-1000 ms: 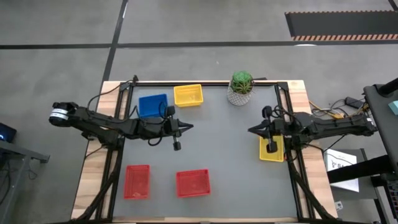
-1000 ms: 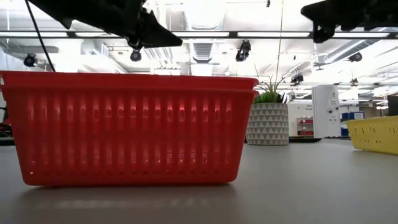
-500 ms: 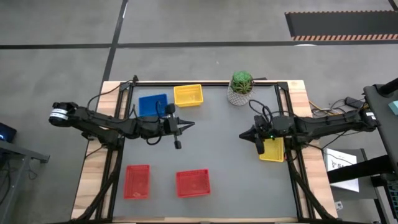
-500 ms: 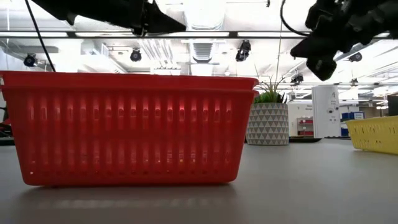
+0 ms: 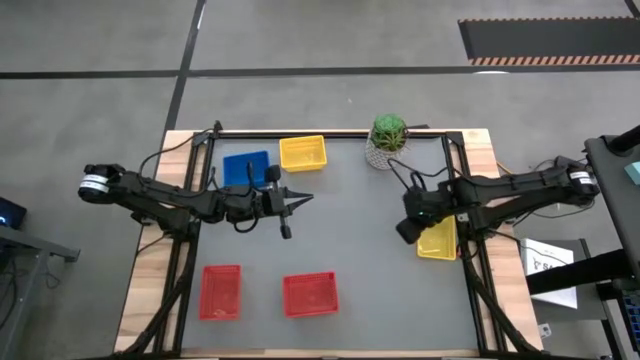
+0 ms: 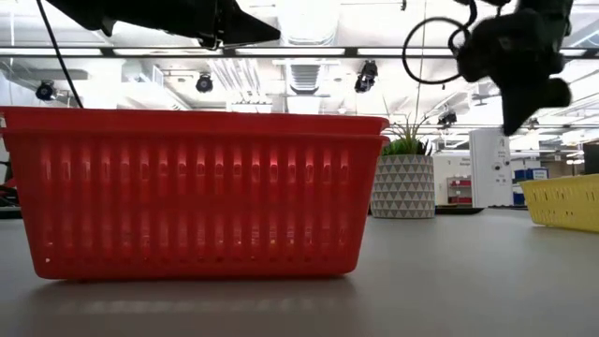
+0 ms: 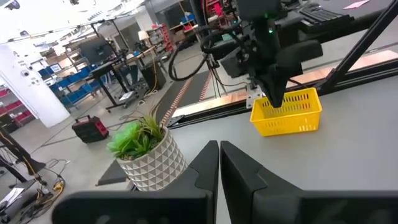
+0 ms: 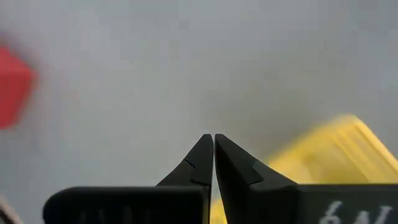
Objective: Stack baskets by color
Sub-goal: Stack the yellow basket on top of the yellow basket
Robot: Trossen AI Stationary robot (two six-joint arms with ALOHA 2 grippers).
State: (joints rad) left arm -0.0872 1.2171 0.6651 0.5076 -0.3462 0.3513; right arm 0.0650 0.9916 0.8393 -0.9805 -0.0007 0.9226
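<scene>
Five basket spots show in the high view. A blue basket (image 5: 246, 167) and a yellow basket (image 5: 302, 153) sit at the far left. Another yellow basket (image 5: 438, 241) lies at the right edge. Two red baskets (image 5: 221, 291) (image 5: 310, 294) sit near the front. In the low view the red basket (image 6: 197, 192) shows a doubled rim. My left gripper (image 5: 305, 197) hangs shut and level above the table's middle left. My right gripper (image 5: 404, 233) is shut and points steeply down, raised beside the right yellow basket's (image 8: 323, 155) left side. Neither gripper holds anything.
A green plant in a white patterned pot (image 5: 387, 141) stands at the far edge, between the far yellow basket and my right arm. Open grey table lies between the two grippers and in the middle.
My right gripper has tipped from level to pointing steeply down and has rolled about its own line. It stays shut, next to the right yellow basket. The baskets have not moved.
</scene>
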